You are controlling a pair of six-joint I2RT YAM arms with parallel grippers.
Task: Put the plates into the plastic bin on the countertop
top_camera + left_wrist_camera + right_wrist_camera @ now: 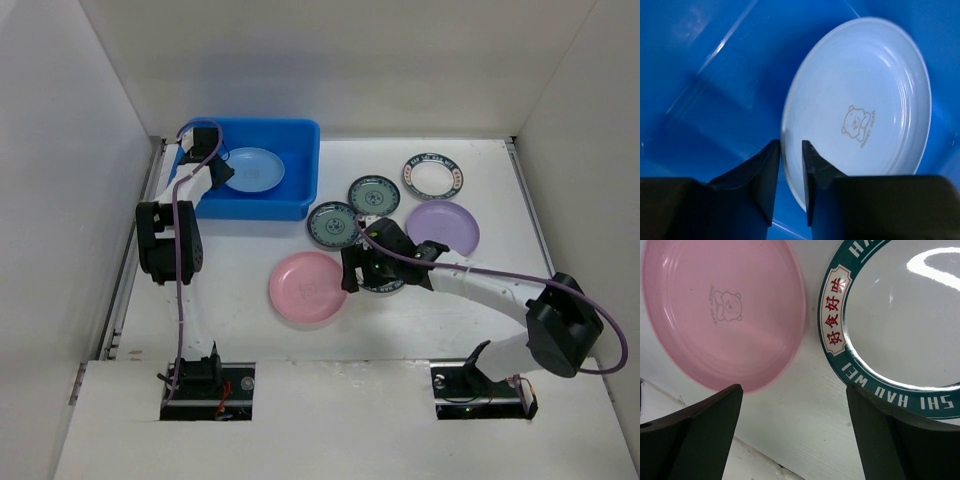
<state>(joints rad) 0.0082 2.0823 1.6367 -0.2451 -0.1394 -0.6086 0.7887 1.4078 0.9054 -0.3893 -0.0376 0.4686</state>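
Note:
The blue plastic bin (300,150) stands at the back left of the white countertop (480,270). A light blue plate (255,170) lies inside it. My left gripper (216,168) is shut on that plate's left rim (791,145); the plate (860,100) is mostly in the right half of the left wrist view. My right gripper (352,272) is open and empty, low over the countertop between the pink plate (308,287) and a white-centred plate with a dark rim (900,320). The pink plate (725,310) is to the left of the open fingers, whose midpoint (794,390) is over bare countertop.
Two teal patterned plates (373,194) (334,225), another white-centred plate (433,176) and a lavender plate (442,227) lie right of the bin. White walls bound the countertop on three sides. A raised ledge runs along the near edge by the arm bases.

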